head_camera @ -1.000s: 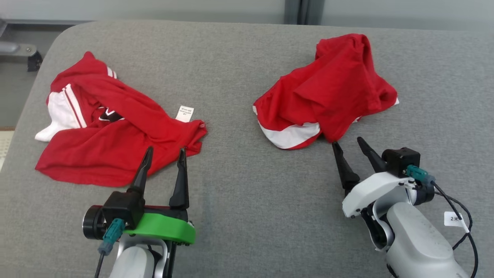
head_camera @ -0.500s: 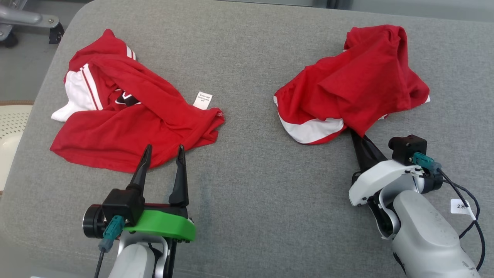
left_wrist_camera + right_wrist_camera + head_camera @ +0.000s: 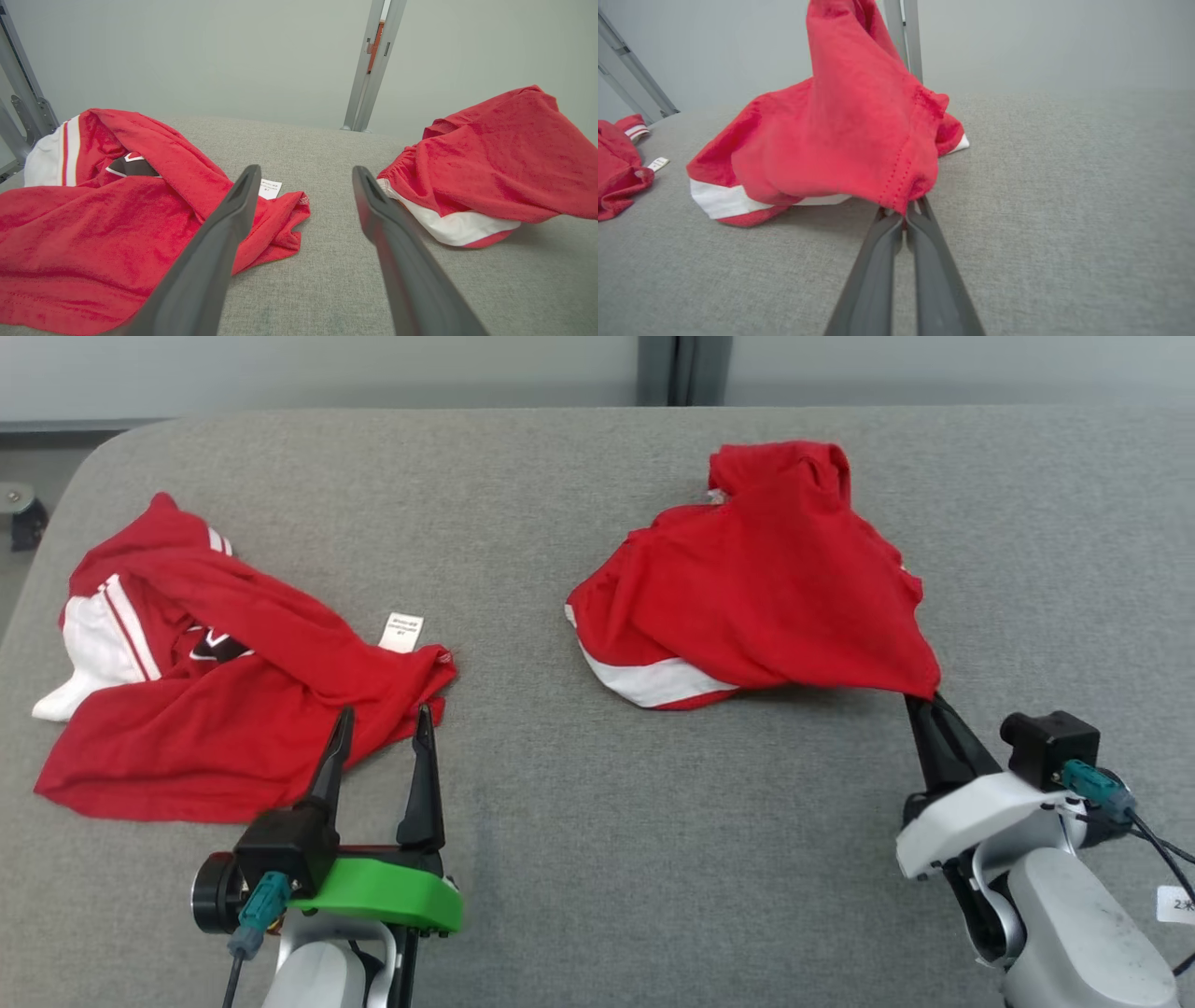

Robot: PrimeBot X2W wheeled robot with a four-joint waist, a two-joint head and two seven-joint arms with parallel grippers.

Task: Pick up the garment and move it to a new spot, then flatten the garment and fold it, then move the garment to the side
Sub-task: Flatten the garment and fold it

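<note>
Right, my right gripper [image 3: 921,705] clamps the five-o'clock hem corner of the red garment [image 3: 756,588], bunched at two o'clock on the grey cushion [image 3: 597,859], so I'd best lift high and slowly before carrying.

Red garment [image 3: 756,588] (white-banded along one edge) on grey surface [image 3: 560,859].

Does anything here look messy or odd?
Both red garments are crumpled. The right garment is stretched into a point where the right gripper pinches its corner; the left garment lies heaped, its white label sticking out.
</note>
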